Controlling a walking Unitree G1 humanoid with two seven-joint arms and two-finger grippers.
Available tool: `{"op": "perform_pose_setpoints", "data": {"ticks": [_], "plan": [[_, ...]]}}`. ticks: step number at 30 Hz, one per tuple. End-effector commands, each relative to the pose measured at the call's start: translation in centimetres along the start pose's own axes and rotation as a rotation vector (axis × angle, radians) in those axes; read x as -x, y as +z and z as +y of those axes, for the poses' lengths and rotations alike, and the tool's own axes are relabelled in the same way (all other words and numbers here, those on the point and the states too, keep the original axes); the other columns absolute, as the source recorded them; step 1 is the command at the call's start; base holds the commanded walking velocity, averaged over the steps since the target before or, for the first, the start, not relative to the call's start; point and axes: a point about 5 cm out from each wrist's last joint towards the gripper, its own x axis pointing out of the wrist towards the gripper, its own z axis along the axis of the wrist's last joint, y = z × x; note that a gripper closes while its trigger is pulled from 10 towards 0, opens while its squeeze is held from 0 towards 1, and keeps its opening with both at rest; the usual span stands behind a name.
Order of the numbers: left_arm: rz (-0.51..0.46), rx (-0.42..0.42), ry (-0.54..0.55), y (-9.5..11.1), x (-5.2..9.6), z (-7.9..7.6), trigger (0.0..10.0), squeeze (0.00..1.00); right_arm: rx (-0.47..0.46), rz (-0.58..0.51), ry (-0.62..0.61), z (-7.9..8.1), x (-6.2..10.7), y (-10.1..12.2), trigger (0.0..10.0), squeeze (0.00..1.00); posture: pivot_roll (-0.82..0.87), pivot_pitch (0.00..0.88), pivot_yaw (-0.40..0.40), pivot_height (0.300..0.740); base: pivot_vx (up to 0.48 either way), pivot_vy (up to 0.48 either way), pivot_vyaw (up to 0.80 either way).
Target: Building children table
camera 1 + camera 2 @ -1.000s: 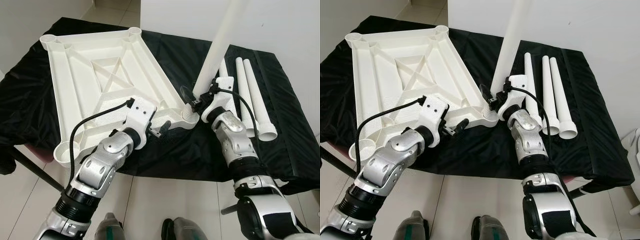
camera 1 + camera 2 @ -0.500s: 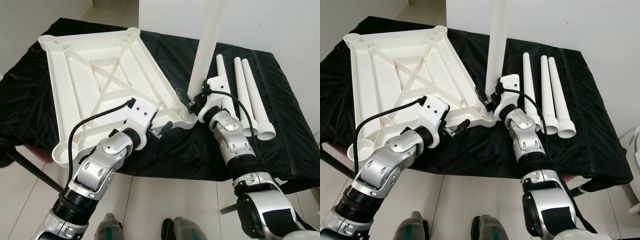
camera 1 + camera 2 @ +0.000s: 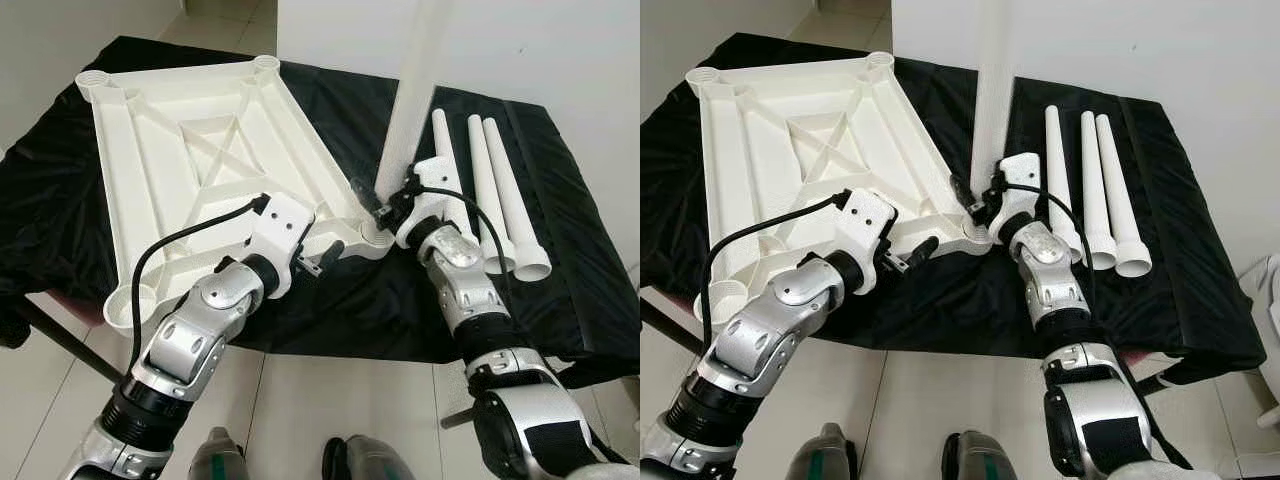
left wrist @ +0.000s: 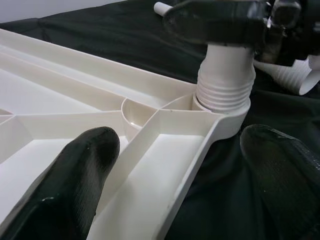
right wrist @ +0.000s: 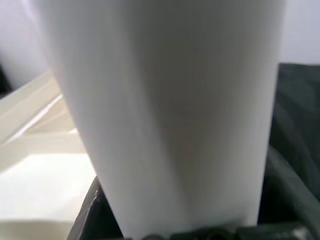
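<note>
1. The top (image 3: 200, 150) lies underside up on the bench (image 3: 560, 290), so its corner sockets face upward for the legs.
2. My right pincer (image 3: 388, 208) is clamped on a leg (image 3: 410, 110), holding it upright with its threaded end in the near corner socket (image 4: 223, 107).
3. My left pincer (image 3: 325, 257) hovers at that corner, fingers (image 4: 75, 185) apart either side of the rim, placed to steady it.
4. Three spare legs (image 3: 495, 190) lie beside my right arm, within reach.
</note>
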Motion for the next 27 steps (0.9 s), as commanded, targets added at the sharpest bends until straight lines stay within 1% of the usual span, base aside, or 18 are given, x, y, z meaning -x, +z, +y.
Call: {"op": "perform_pose_setpoints", "data": {"ticks": [1,3,4,5,7,11,15,18,19,22,24,27], "plan": [[0.01,0.004,-0.114,-0.1,0.1,-0.9,10.0,0.0,-0.051,0.11,-0.055,-0.6,0.9,-2.3,10.0,0.0,0.04,0.052,-0.058,0.74,0.0,0.0,0.0],[0.007,0.002,-0.119,0.0,0.0,-1.0,10.0,0.0,-0.124,0.118,-0.117,-1.5,0.6,-2.0,10.0,0.0,0.04,0.052,-0.058,0.74,0.0,0.0,0.0],[0.007,0.002,-0.119,0.0,0.0,-1.0,10.0,0.0,-0.124,0.118,-0.117,-1.5,0.6,-2.0,10.0,0.0,0.04,0.052,-0.058,0.74,0.0,0.0,0.0],[0.007,0.001,-0.12,0.0,0.0,-1.0,10.0,0.0,-0.165,0.121,-0.146,-1.8,0.5,-2.0,10.0,0.0,0.04,0.05,-0.057,0.74,0.0,0.0,0.0],[0.005,0.0,-0.12,0.1,0.0,-1.0,10.0,0.0,-0.151,0.122,-0.146,-1.9,0.6,-2.0,10.0,0.0,0.04,0.049,-0.057,0.74,0.0,0.0,0.0],[0.003,0.0,-0.12,0.1,0.0,-1.0,10.0,0.0,-0.163,0.122,-0.157,-2.0,0.8,-2.3,10.0,0.0,0.04,0.047,-0.058,0.74,0.0,0.0,0.0],[0.001,0.002,-0.122,0.2,0.1,-1.1,10.0,0.0,-0.151,0.126,-0.154,-1.9,1.0,-2.5,10.0,0.0,0.04,0.047,-0.058,0.74,0.0,0.0,0.0],[0.0,0.002,-0.123,0.2,0.1,-1.1,10.0,0.0,-0.126,0.127,-0.134,-1.5,1.1,-2.6,10.0,0.0,0.04,0.047,-0.058,0.74,0.0,0.0,0.0],[0.0,0.001,-0.122,0.2,0.1,-1.1,10.0,0.0,-0.084,0.132,-0.123,-1.2,1.2,-2.7,10.0,0.0,0.04,0.047,-0.058,0.74,0.0,0.0,0.0],[-0.002,0.001,-0.122,0.3,0.1,-1.1,10.0,0.0,-0.077,0.136,-0.112,-0.9,1.3,-2.9,10.0,0.0,0.04,0.047,-0.06,0.74,0.0,0.0,0.0],[-0.003,0.001,-0.121,0.3,0.1,-1.1,10.0,0.0,-0.054,0.126,-0.095,-0.6,1.5,-3.0,10.0,0.0,0.04,0.047,-0.06,0.74,0.0,0.0,0.0],[-0.004,0.001,-0.12,0.4,0.1,-1.0,10.0,0.0,-0.058,0.132,-0.077,-0.2,1.6,-3.2,10.0,0.0,0.04,0.048,-0.059,0.74,0.0,0.0,0.0]]}}
